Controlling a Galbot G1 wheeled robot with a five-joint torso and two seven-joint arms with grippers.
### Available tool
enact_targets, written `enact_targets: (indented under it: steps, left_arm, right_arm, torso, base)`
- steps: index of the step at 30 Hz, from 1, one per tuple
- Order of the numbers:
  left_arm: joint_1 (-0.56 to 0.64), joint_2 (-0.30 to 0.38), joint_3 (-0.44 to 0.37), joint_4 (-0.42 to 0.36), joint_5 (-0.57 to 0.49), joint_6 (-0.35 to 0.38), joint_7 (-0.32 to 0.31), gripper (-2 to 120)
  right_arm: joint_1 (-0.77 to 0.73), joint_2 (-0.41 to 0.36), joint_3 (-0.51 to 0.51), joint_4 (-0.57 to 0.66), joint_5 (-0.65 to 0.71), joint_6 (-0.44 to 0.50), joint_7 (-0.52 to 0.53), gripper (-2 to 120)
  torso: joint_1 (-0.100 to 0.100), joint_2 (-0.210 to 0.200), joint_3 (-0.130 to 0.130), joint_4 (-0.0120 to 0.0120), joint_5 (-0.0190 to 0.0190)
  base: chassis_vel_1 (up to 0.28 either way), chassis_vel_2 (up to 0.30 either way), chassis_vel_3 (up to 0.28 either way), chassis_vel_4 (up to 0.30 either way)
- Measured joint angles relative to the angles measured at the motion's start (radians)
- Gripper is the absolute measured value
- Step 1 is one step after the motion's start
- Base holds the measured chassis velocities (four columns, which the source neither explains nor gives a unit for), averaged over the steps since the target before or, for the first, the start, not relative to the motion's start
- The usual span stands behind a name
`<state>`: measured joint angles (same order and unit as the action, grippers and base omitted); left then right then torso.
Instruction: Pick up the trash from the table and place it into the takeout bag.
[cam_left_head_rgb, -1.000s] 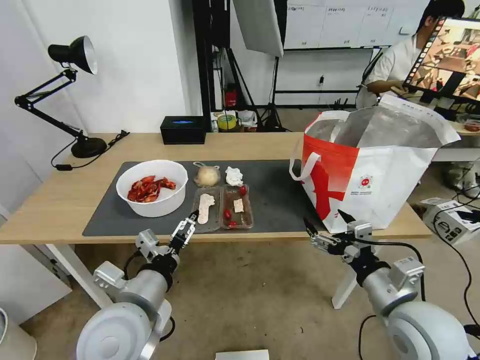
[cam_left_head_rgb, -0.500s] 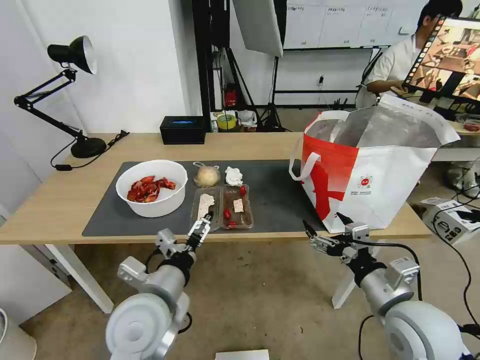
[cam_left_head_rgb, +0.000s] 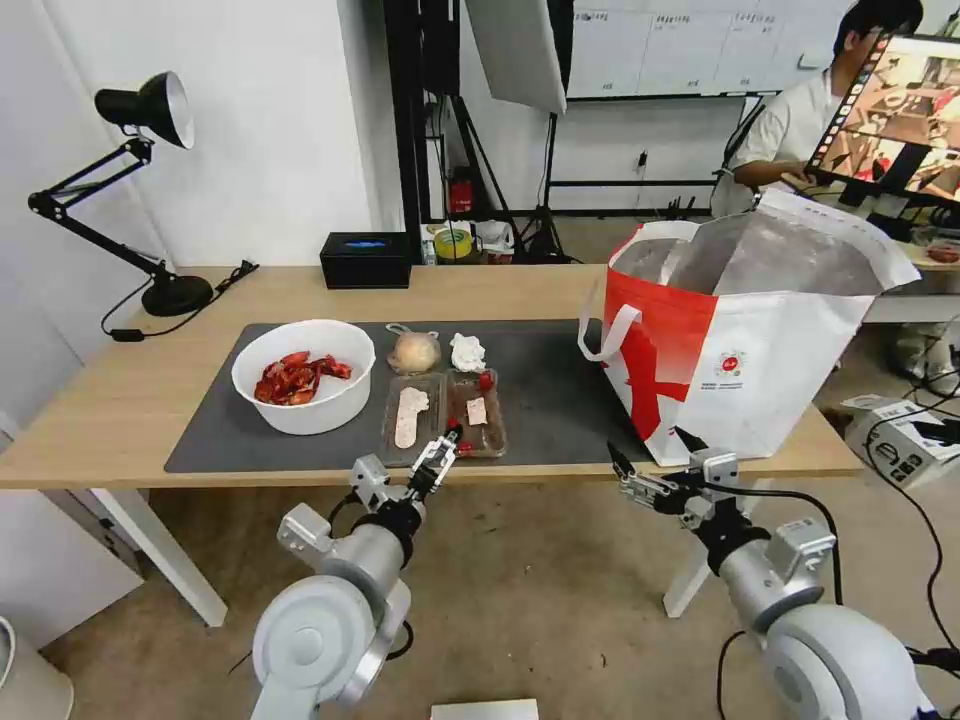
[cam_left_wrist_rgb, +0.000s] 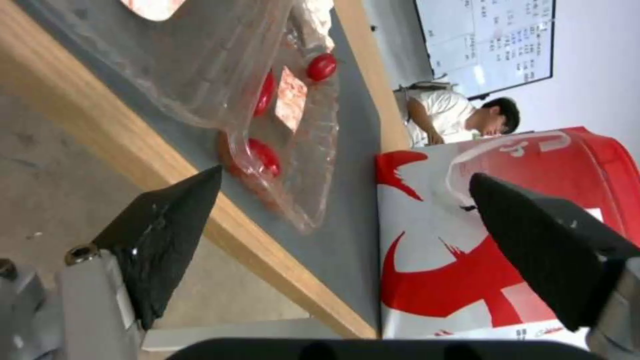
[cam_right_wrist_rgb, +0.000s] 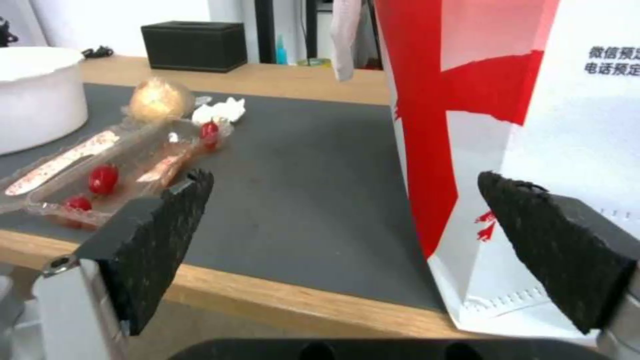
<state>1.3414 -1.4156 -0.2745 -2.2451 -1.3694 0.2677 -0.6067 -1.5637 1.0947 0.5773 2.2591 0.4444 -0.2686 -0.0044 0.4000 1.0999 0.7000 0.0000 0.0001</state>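
Note:
On the table (cam_left_head_rgb: 110, 400) lies a dark grey mat (cam_left_head_rgb: 550, 390) with the trash: a white bowl (cam_left_head_rgb: 303, 375) of red shells, a clear hinged tray (cam_left_head_rgb: 445, 412) with red scraps, a crumpled tissue (cam_left_head_rgb: 467, 352) and a small knotted bag (cam_left_head_rgb: 414, 351). The takeout bag (cam_left_head_rgb: 745, 340) stands open at the table's right end. My left gripper (cam_left_head_rgb: 443, 448) is open at the table's front edge, just short of the tray's (cam_left_wrist_rgb: 293, 115) near corner. My right gripper (cam_left_head_rgb: 648, 445) hangs open above table height at the front edge, in front of the takeout bag's (cam_right_wrist_rgb: 533, 100) lower left corner.
A black box (cam_left_head_rgb: 366, 259) with a blue top sits at the back of the table, and a black desk lamp (cam_left_head_rgb: 140, 110) stands at the far left. A person sits at a screen behind the takeout bag. Bare mat lies between tray and bag.
My left arm has moved right along the table's front edge, from the tray's left half to its right half. The right arm has hardly moved.

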Motion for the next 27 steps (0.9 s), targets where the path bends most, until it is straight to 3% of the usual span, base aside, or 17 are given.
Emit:
enact_targets:
  steps: [10, 27]
  left_arm:
    - [-0.054, 0.007, 0.014, 0.074, -0.008, -0.003, -0.013, 100]
    - [-0.096, 0.016, 0.002, 0.125, -0.022, -0.004, -0.029, 100]
  right_arm:
    - [-0.002, 0.000, 0.010, -0.001, 0.001, 0.000, -0.001, 100]
    - [-0.022, 0.010, 0.009, 0.000, -0.016, 0.000, -0.001, 100]
  torso:
    - [0.000, 0.000, 0.000, 0.0000, -0.0002]
    - [0.000, 0.000, 0.000, 0.0000, -0.0001]
  base:
    - [0.000, 0.000, 0.000, 0.000]
    - [0.000, 0.000, 0.000, 0.000]
